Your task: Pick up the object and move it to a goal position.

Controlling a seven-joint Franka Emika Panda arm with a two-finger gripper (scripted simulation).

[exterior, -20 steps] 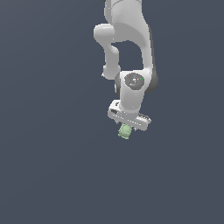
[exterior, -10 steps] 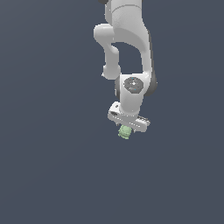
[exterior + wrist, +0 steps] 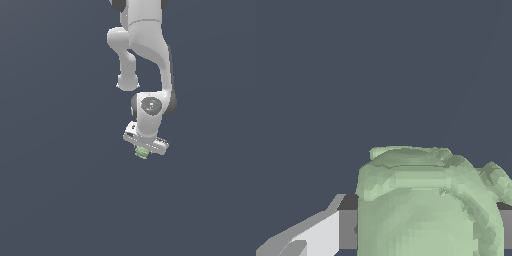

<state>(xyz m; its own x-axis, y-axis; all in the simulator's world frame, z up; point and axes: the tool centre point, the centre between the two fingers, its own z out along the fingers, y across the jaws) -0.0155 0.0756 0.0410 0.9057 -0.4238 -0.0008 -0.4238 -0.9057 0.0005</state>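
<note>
The object (image 3: 142, 152) is a small pale green lumpy item held just under my white gripper (image 3: 143, 150) in the exterior view, near the middle of the picture. In the wrist view the object (image 3: 428, 205) fills the space between my fingers (image 3: 321, 232), with its knobbly edge showing. The gripper is shut on it and it still rests on the dark surface. My fingertips are mostly hidden behind the object.
The white arm (image 3: 145, 55) comes down from the top of the exterior view. The plain dark grey-blue surface (image 3: 60, 190) lies all around; no goal marker shows.
The gripper has come down slightly and the arm's wrist has moved down a little. The hold on the object is new.
</note>
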